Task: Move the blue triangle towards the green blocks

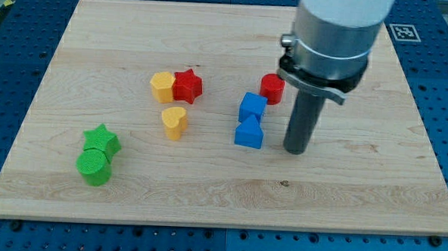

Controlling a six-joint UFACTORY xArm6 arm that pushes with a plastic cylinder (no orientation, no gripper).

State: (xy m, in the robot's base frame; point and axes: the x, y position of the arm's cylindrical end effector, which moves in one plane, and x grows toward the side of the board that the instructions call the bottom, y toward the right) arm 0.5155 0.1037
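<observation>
The small blue triangular block (249, 133) looks light and rigid — a hard moulded or printed piece with flat faces, which we judge will slide easily over the smooth pale wooden tabletop (342, 199) and could twist if struck off-centre. We have no fingers at all, only a straight dark rod, so nothing is or can be gripped; taking hold here means choosing a contact face. Since the two green blocks — a green star-shaped block (102, 141) and a green round block (94, 167) touching just below it — sit well apart toward the view's left of the blue triangular block and slightly lower, we would press on its right-hand face, near the middle, to keep it from spinning.

Our tip (295, 150) rests just to the view's right of the blue triangular block, near but apart from it, with a visible gap.

The triangle itself is a saturated blue, matte, with a peaked top and a broader base. A blue cube-like block (252, 106) touches it from above. A yellow heart-shaped block (175, 122) lies to its left, close to the line toward the green pair, so a push may graze it.
</observation>
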